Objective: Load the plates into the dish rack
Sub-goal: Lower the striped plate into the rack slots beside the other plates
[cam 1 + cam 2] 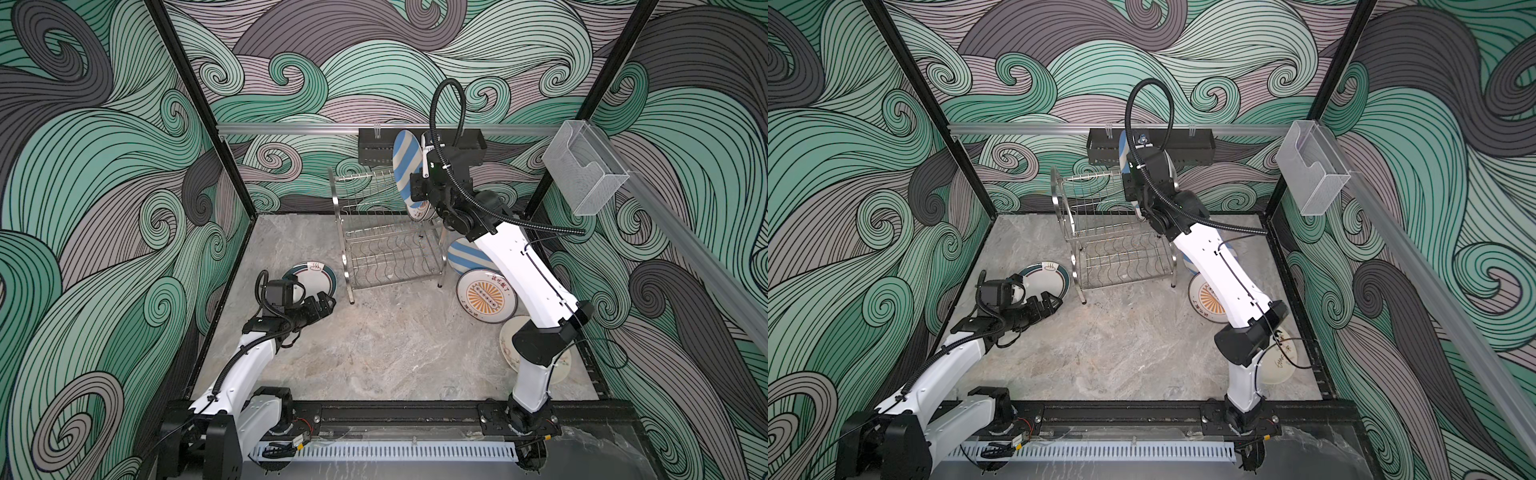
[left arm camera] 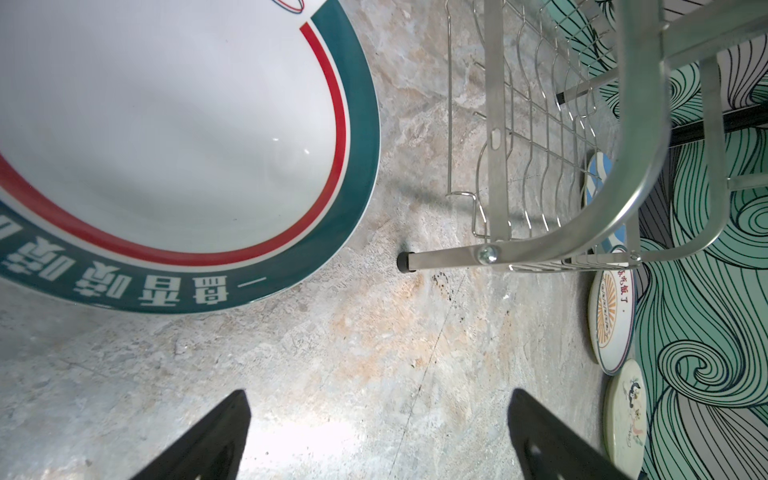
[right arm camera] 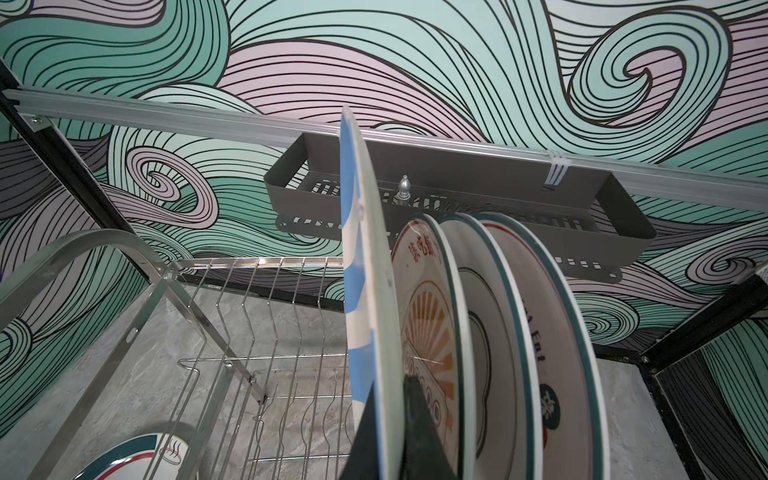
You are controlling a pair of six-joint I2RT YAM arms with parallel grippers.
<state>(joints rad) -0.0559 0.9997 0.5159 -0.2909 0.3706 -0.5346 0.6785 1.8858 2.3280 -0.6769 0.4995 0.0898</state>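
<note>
My right jaws are clenched on the blue-striped plate, held on edge over the upper tier of the dish rack so it can drop in beside three standing plates. My left jaws are released and empty, near the teal-rimmed plate lying on the table.

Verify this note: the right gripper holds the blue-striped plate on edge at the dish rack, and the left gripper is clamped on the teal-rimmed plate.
One error: the left gripper is open and empty; the left wrist view shows the teal-rimmed plate lying flat beside it. The right gripper does hold the blue-striped plate on edge at the dish rack.
</note>
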